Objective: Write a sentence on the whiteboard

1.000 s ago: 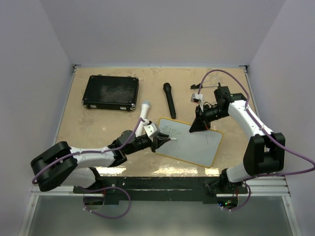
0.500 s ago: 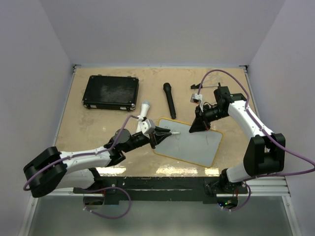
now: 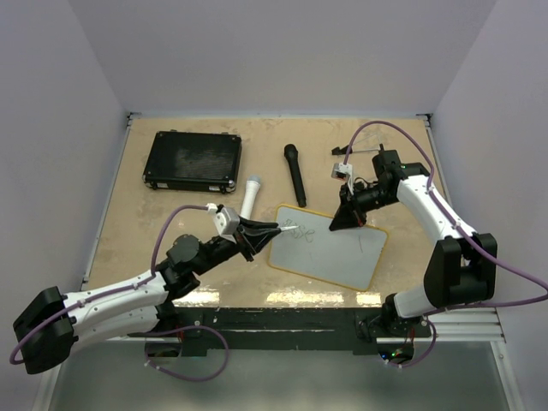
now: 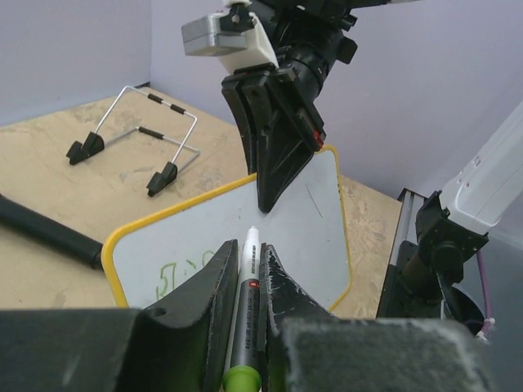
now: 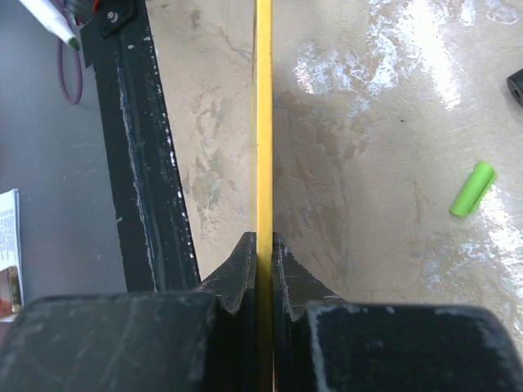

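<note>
The whiteboard (image 3: pixel 334 250) with a yellow rim lies at the near middle of the table. Green handwritten marks (image 3: pixel 299 229) sit at its far-left corner, and they also show in the left wrist view (image 4: pixel 175 274). My left gripper (image 3: pixel 272 228) is shut on a white and grey marker (image 4: pixel 246 298) with a green end. The marker's tip (image 3: pixel 294 228) points over the green marks. I cannot tell whether the tip touches the board. My right gripper (image 3: pixel 347 221) is shut on the board's far yellow rim (image 5: pixel 263 122).
A black case (image 3: pixel 192 160) lies at the far left. A black microphone (image 3: pixel 295 174) and a white microphone (image 3: pixel 251 196) lie beyond the board. A wire stand (image 3: pixel 342 164) stands by the right arm. A green marker cap (image 5: pixel 472 189) lies on the table.
My left arm has risen, keeping the marker over the board's left part. More green marks show now. The right gripper and the board have not moved.
</note>
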{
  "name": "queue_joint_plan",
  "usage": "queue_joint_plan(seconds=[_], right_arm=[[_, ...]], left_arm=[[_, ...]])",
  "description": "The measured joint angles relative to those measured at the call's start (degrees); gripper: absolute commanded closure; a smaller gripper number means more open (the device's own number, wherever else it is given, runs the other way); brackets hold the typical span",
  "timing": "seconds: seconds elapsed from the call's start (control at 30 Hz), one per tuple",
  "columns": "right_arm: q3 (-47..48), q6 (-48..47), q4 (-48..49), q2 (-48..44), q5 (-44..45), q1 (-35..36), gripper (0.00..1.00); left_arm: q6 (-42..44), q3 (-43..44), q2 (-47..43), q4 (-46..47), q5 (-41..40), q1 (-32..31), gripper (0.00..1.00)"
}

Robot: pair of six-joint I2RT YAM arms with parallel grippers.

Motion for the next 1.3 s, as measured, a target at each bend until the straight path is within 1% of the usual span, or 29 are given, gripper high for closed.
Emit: queue_joint_plan(seconds=[0.27,0.43,0.57,0.73,0.87,1.1,1.3], right_arm=[[0.0,1.9,2.84,-3.56,2.6,-0.55,1.0],[-0.02,2.29,3.39,-3.65,2.71,-0.61,1.0],[-0.2,2.47,3.78,-3.69,2.64,-0.7,1.0],[-0.44,2.62,4.02,-3.85,2.54,-0.74,1.0],[-0.66,2.62,4.2,-3.89,2.36,-0.79,1.0],[-0.74,2.62,4.22,-3.96,2.29,-0.81,1.0],[-0.74,2.6,4.22,-3.96,2.25,-0.81,1.0]], left_arm=[[-2.38,-0.2,0.48,-4.55,-1.95,-0.76,1.0],[-2.32,0.26,4.31,-6.62,-3.52,-5.29,1.0],[-2.21,0.28,7.04,-6.43,-4.7,-7.87,1.0],[-1.25,0.26,7.96,-5.05,-6.95,-10.19,1.0],[-0.76,-1.11,7.74,-1.75,-9.01,-10.54,1.0],[-0.33,-6.75,3.58,2.54,-13.6,-10.54,1.0],[-0.33,-7.39,2.47,4.52,-15.12,-10.54,1.0]])
